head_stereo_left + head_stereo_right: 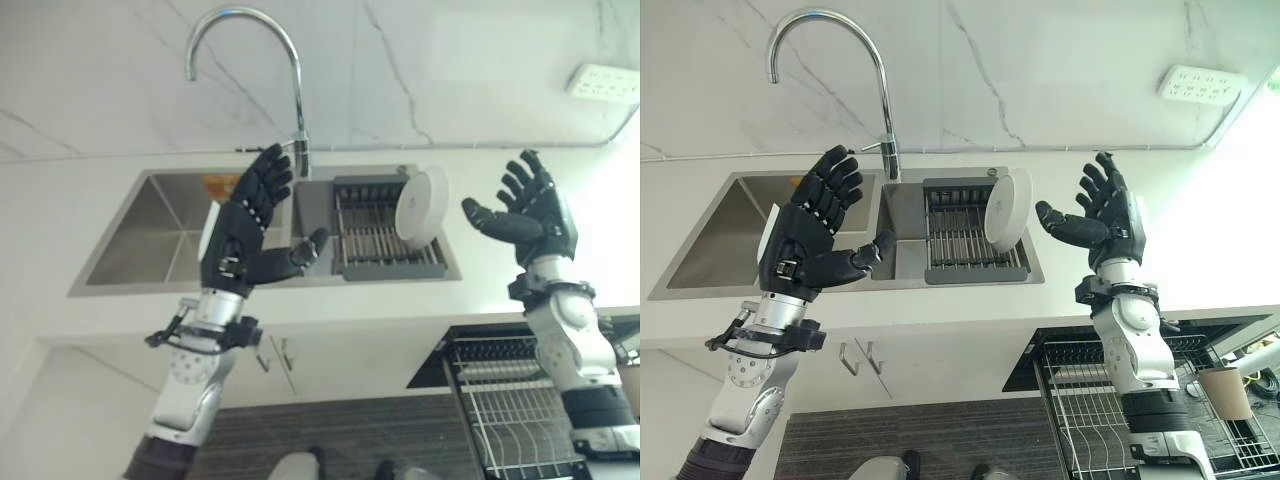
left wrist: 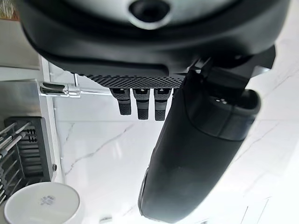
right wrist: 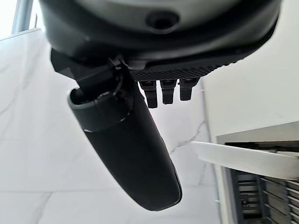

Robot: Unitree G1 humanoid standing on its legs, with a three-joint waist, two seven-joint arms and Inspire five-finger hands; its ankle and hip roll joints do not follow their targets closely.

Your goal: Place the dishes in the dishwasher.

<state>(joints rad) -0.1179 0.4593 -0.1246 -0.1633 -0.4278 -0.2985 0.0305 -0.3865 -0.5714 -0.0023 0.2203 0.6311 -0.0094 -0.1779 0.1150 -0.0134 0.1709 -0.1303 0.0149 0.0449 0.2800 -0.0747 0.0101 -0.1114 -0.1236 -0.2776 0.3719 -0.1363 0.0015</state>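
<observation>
A white plate (image 1: 420, 207) stands on edge in the dark drying rack (image 1: 372, 245) in the sink's right half; the same plate (image 2: 42, 204) (image 3: 243, 158) appears in both wrist views. My left hand (image 1: 248, 225) is raised over the sink's middle, open, fingers spread, holding nothing. My right hand (image 1: 530, 212) is raised to the right of the plate, open and apart from it, thumb pointing toward it. The open dishwasher (image 1: 1080, 400) with its wire rack (image 1: 515, 420) lies at the lower right.
A steel double sink (image 1: 150, 235) is set in the white counter, with a tall curved tap (image 1: 295, 90) behind it. A wall socket (image 1: 605, 82) sits at the upper right. Cabinet doors with handles (image 1: 275, 355) are below the counter. A paper cup (image 1: 1223, 392) stands by the dishwasher.
</observation>
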